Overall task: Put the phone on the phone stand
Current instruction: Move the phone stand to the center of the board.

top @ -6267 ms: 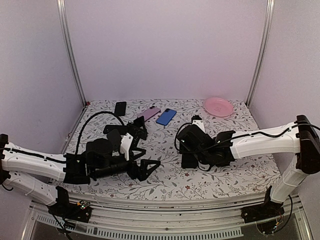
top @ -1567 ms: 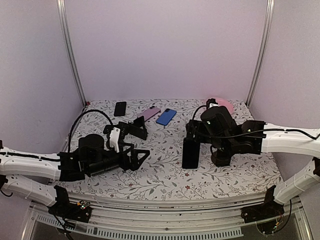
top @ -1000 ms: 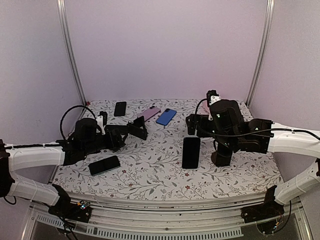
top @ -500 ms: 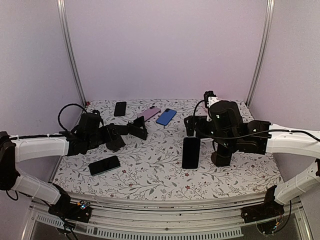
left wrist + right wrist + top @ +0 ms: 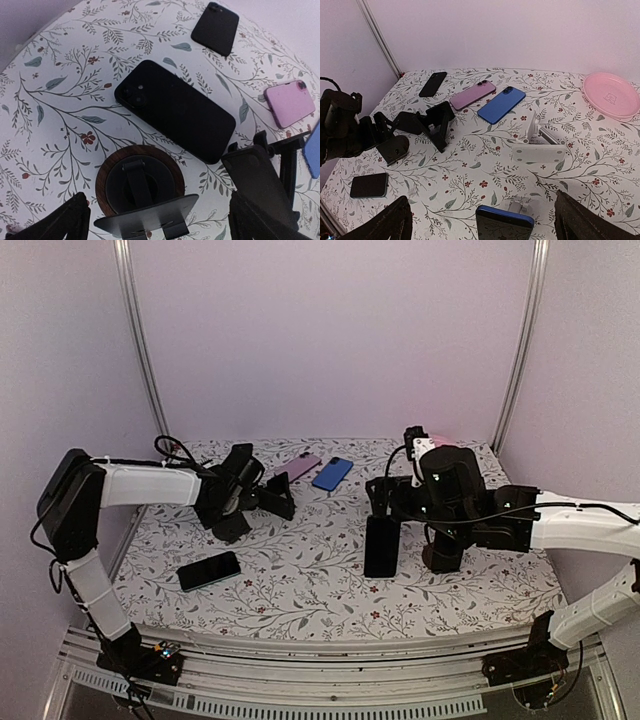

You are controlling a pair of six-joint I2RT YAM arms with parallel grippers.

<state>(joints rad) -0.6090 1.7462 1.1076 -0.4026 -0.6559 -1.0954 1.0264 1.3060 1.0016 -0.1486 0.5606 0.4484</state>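
A dark phone with a blue rim (image 5: 381,545) stands upright mid-table, leaning on a small pale stand (image 5: 521,205) that shows behind its top edge (image 5: 504,220). My right gripper (image 5: 388,502) is open just behind and above it, not touching; in the right wrist view (image 5: 482,222) the jaws are wide apart. My left gripper (image 5: 250,495) is open and empty at the back left, over a round wood-rimmed black stand (image 5: 140,182). A black phone (image 5: 175,110) lies flat just beyond that stand.
A dark phone (image 5: 208,570) lies flat front left. Black (image 5: 240,457), pink (image 5: 297,466) and blue (image 5: 331,473) phones lie at the back. A black folding stand (image 5: 432,120), a white stand (image 5: 540,145) and a pink plate (image 5: 612,95) are also there.
My left arm has swung to the back left, away from the flat dark phone, and now hovers over the round stand. My right gripper has let go of the upright phone, which stays put.
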